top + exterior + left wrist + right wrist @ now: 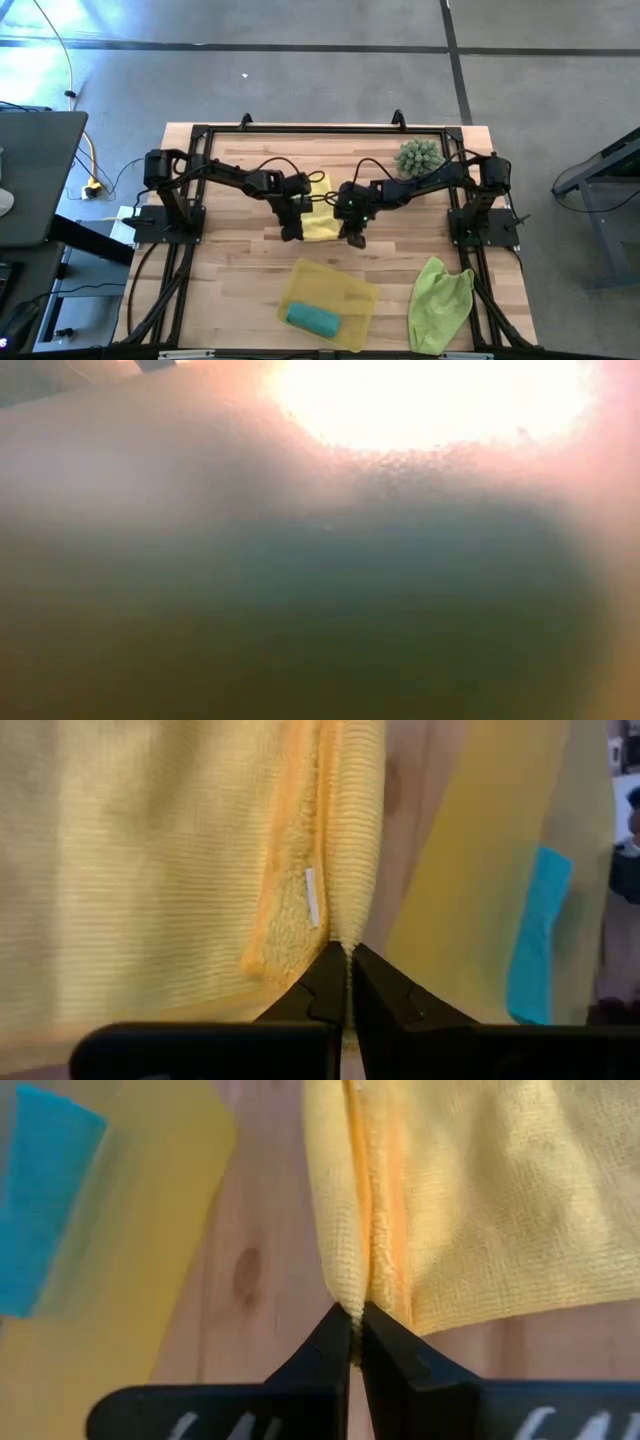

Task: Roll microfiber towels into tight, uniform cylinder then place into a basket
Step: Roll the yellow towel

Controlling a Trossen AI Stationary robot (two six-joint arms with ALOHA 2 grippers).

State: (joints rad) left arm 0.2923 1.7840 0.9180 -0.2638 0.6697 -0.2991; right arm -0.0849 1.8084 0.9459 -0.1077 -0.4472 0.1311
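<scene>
Both grippers, left [347,982] and right [356,1342], pinched the soft bright yellow microfiber towel's [322,218] near edge; rolling it evenly probably came next.

Both arms reach inward from their bases at the desk's [230,260] two sides, elbows bent, wrists angled down toward its middle; the left hand [292,232] sits left of the desk's centre, its two dark fingers [325,988] pressed together on a fold of the yellow towel [321,220]; the right hand [354,238] sits just right of centre, fingers likewise closed, pinching the same towel's opposite edge.
</scene>
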